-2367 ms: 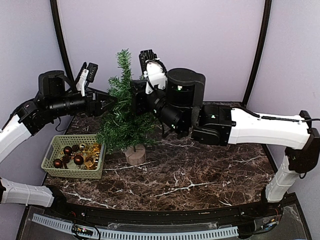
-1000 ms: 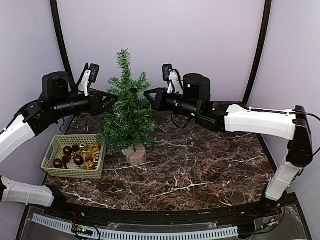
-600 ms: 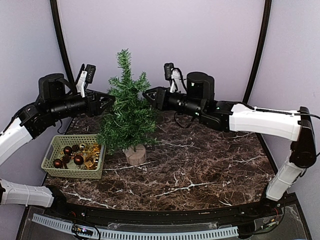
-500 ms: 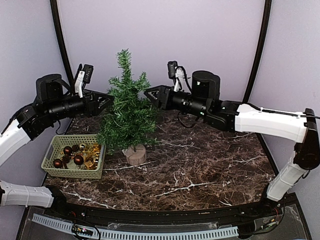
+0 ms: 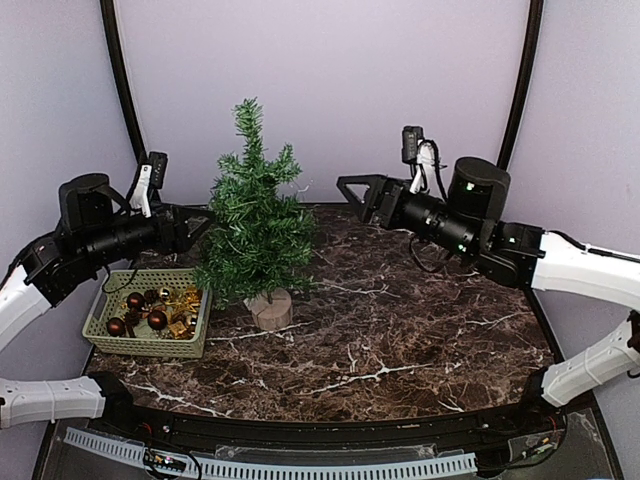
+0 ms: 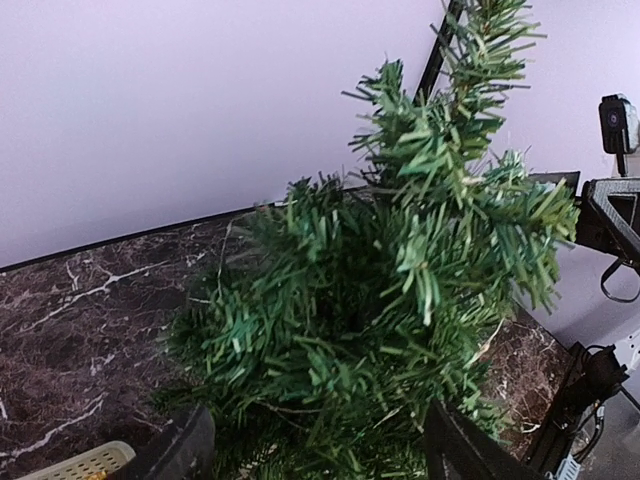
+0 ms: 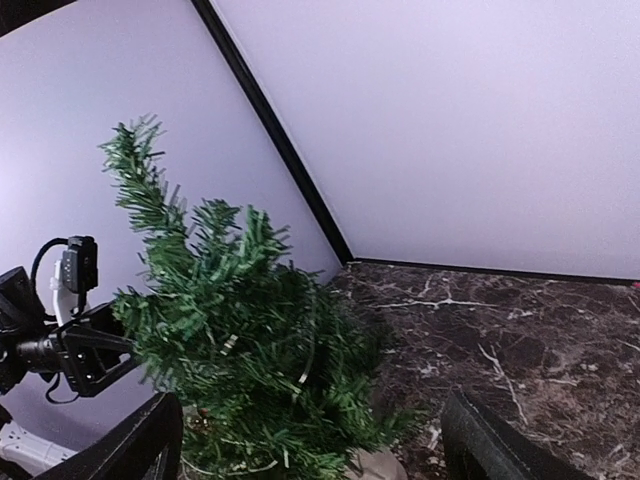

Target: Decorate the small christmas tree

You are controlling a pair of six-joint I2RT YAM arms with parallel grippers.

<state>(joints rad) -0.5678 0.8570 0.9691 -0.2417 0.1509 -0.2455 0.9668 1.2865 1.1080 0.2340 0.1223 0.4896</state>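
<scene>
Just beside the basket (image 5: 110, 295), on the table (image 5: 400, 340), stands the small christmas tree (image 5: 252, 225). Left tool (image 5: 203, 222), above the basket, and right tool (image 5: 352, 190), past the tree from the basket, are both spread wide and hold nothing. They look ready to fetch balls (image 5: 135, 300).

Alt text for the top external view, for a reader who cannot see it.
A small christmas tree stands upright on a dark marble table between two robot arms, the open left gripper at its foliage, the open right gripper clear of it. A green basket of red and gold ornaments sits left of the trunk.
</scene>
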